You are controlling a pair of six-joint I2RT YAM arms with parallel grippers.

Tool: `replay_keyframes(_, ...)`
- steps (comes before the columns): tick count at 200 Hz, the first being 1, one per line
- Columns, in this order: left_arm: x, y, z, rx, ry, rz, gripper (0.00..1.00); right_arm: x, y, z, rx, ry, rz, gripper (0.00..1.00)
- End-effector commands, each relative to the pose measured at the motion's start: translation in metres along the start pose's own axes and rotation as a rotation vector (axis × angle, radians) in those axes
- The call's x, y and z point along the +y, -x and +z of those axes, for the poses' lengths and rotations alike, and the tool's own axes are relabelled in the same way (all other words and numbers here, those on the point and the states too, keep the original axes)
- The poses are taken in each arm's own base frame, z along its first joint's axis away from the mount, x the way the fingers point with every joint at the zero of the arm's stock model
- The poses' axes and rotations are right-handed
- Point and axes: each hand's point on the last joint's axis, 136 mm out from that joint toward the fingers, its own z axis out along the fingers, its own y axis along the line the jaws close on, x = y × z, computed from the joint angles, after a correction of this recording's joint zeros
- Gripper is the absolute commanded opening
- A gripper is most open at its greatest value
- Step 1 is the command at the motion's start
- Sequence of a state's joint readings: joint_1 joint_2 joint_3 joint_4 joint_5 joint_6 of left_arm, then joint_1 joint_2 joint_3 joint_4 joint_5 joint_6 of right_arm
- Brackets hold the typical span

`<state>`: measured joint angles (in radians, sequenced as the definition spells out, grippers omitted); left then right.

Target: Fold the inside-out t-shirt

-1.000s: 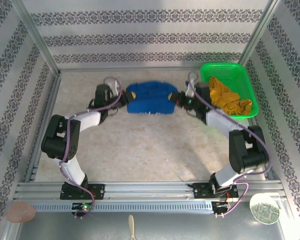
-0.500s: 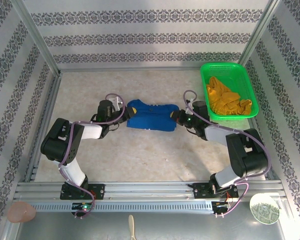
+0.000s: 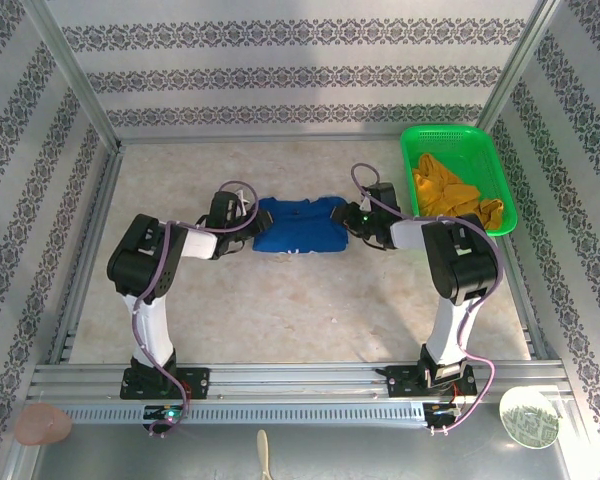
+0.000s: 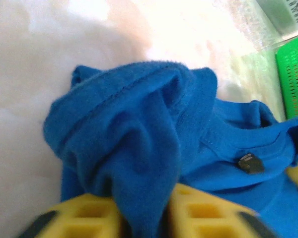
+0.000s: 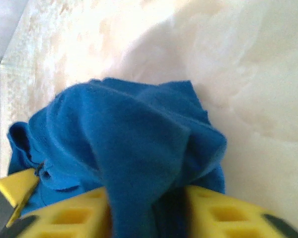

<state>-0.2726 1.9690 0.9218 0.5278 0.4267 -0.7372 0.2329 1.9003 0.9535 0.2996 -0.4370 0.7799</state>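
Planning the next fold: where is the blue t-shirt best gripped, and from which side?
Probably grip the blue t-shirt at its two bunched ends, coming in low from either side. The cloth rises in thick ridges there; the left pincer and right pincer are each opening around one.
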Motion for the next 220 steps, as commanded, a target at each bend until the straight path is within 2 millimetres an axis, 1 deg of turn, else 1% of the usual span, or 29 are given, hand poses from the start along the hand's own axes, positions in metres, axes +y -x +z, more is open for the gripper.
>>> replay_keyframes(1, 0.007, 0.03, -0.004, -0.067, 0.048, -0.011, 0.59, 0.003, 0.022, -0.014, -0.04, -0.031, -0.038, 0.53)
replay_keyframes(6, 0.005, 0.032, -0.006, -0.07, 0.05, -0.008, 0.66, 0.004, 0.024, -0.019, -0.049, -0.033, -0.041, 0.54)
replay_keyframes(18, -0.003, 0.04, -0.014, -0.081, 0.042, 0.007, 0.78, 0.005, 0.029, -0.033, -0.073, -0.031, -0.038, 0.55)
replay_keyframes(22, -0.006, 0.042, -0.018, -0.086, 0.04, 0.014, 0.8, 0.005, 0.03, -0.038, -0.08, -0.028, -0.037, 0.55)
replay_keyframes(31, -0.011, 0.049, -0.028, -0.101, 0.04, 0.024, 0.89, 0.008, 0.031, -0.049, -0.097, -0.018, -0.038, 0.54)
replay_keyframes(35, -0.015, 0.052, -0.033, -0.109, 0.035, 0.028, 0.96, 0.009, 0.031, -0.053, -0.102, -0.016, -0.042, 0.54)
replay_keyframes(40, -0.02, 0.055, -0.04, -0.121, 0.027, 0.033, 1.0, 0.012, 0.03, -0.058, -0.106, -0.01, -0.048, 0.52)
replay_keyframes(53, -0.032, 0.061, -0.057, -0.144, 0.011, 0.051, 1.0, 0.024, 0.026, -0.067, -0.095, 0.019, -0.066, 0.47)
replay_keyframes(65, -0.049, 0.066, -0.073, -0.157, -0.023, 0.067, 1.0, 0.038, 0.021, -0.071, -0.081, 0.06, -0.078, 0.38)
replay_keyframes(75, -0.061, 0.065, -0.078, -0.15, -0.061, 0.062, 1.0, 0.048, 0.016, -0.07, -0.065, 0.082, -0.088, 0.32)
replay_keyframes(81, -0.068, 0.062, -0.078, -0.135, -0.087, 0.061, 1.0, 0.055, 0.014, -0.066, -0.055, 0.097, -0.093, 0.3)
replay_keyframes(92, -0.081, 0.057, -0.075, -0.109, -0.141, 0.057, 1.0, 0.066, 0.012, -0.057, -0.036, 0.12, -0.096, 0.28)
replay_keyframes(103, -0.092, 0.051, -0.067, -0.076, -0.199, 0.046, 1.0, 0.075, 0.01, -0.045, -0.019, 0.136, -0.088, 0.27)
replay_keyframes(120, -0.101, 0.044, -0.048, -0.02, -0.274, 0.009, 1.0, 0.082, 0.01, -0.026, -0.007, 0.152, -0.073, 0.25)
replay_keyframes(127, -0.101, 0.04, -0.039, 0.004, -0.288, -0.006, 1.0, 0.081, 0.011, -0.018, -0.006, 0.15, -0.066, 0.24)
replay_keyframes(135, -0.1, 0.037, -0.031, 0.019, -0.298, -0.018, 1.0, 0.077, 0.013, -0.011, -0.008, 0.14, -0.053, 0.24)
replay_keyframes(155, -0.087, 0.032, -0.012, 0.028, -0.281, -0.05, 1.0, 0.065, 0.017, 0.004, -0.018, 0.112, -0.037, 0.22)
replay_keyframes(164, -0.078, 0.032, -0.005, 0.025, -0.255, -0.051, 1.0, 0.054, 0.018, 0.009, -0.023, 0.082, -0.027, 0.21)
replay_keyframes(186, -0.06, 0.038, 0.008, 0.002, -0.188, -0.044, 1.0, 0.03, 0.02, 0.017, -0.038, 0.028, 0.007, 0.21)
replay_keyframes(196, -0.055, 0.043, 0.013, -0.006, -0.161, -0.039, 1.0, 0.02, 0.021, 0.018, -0.043, 0.01, 0.021, 0.21)
replay_keyframes(209, -0.057, 0.052, 0.015, -0.02, -0.158, -0.031, 1.0, 0.016, 0.023, 0.017, -0.042, 0.015, 0.037, 0.22)
replay_keyframes(220, -0.065, 0.06, 0.01, -0.035, -0.174, -0.024, 1.0, 0.021, 0.026, 0.013, -0.043, 0.04, 0.034, 0.23)
